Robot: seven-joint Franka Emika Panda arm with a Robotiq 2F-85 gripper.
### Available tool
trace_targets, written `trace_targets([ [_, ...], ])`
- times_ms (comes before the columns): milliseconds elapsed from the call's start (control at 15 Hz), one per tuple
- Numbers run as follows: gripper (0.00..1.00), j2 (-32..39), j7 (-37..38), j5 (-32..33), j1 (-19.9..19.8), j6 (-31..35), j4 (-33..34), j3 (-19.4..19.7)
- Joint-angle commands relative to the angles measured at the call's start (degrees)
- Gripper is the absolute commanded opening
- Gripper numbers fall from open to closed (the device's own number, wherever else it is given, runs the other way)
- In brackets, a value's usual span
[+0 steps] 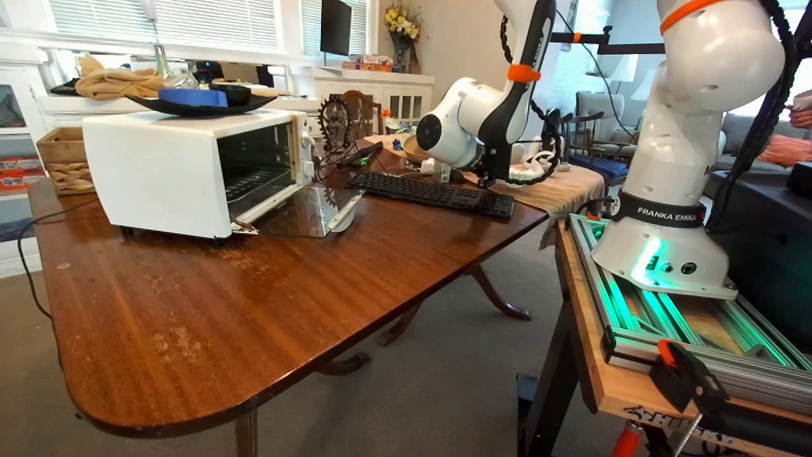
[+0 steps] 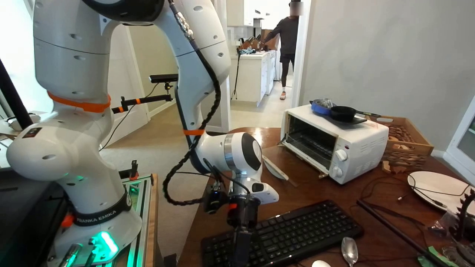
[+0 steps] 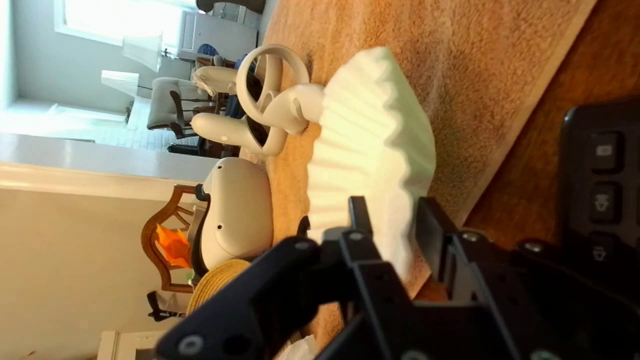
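Though slightly apart — fingers by filters

The brown wooden table was scuffed on top.
On it stood a white toaster oven and a woven basket; a black keyboard, a metal spoon, a white plate and a tan cloth lay there too.

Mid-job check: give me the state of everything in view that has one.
Gripper, jaws partly open
White fluted dish, resting on the towel, contact with gripper unclear
White controllers, lying on the towel
Toaster oven, door lowered open
Black pan, on top of the toaster oven
Keyboard, flat on the table
Metal spoon, lying on the table
Robot base light, lit green
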State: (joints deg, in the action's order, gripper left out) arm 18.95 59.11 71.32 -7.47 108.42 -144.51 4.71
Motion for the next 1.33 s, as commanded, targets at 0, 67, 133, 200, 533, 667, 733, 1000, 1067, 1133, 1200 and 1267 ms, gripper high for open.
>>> trace_targets([
  [0,0.63,-2.88,-1.87,0.82,0.27,1.51,-1.65,0.01],
  [67,0.72,-4.29,-2.28,0.81,0.73,0.77,-2.55,-0.22],
  [133,0.78,-5.95,-2.72,1.07,1.22,0.49,-3.54,-0.56],
  [200,0.87,-8.0,-2.89,1.83,2.0,0.29,-4.9,-1.07],
  [533,1.0,-20.27,-2.92,11.29,5.62,-1.98,-13.91,-3.72],
  [667,1.0,-25.21,-2.86,15.61,6.49,-2.41,-17.29,-4.55],
  [733,1.0,-27.35,-2.76,17.84,6.9,-2.55,-18.85,-4.91],
  [1000,1.0,-27.62,-4.81,30.14,6.91,-0.55,-13.62,-4.22],
  [1067,1.0,-28.34,-4.72,34.12,6.55,0.77,-13.01,-3.62],
  [1133,1.0,-29.58,-4.44,38.24,6.17,2.43,-12.63,-2.84],
  [1200,1.0,-33.15,-3.64,42.04,6.07,4.2,-14.97,-2.27],
  [1267,1.0,-33.5,-3.08,45.47,6.03,6.13,-14.13,-1.66],
])
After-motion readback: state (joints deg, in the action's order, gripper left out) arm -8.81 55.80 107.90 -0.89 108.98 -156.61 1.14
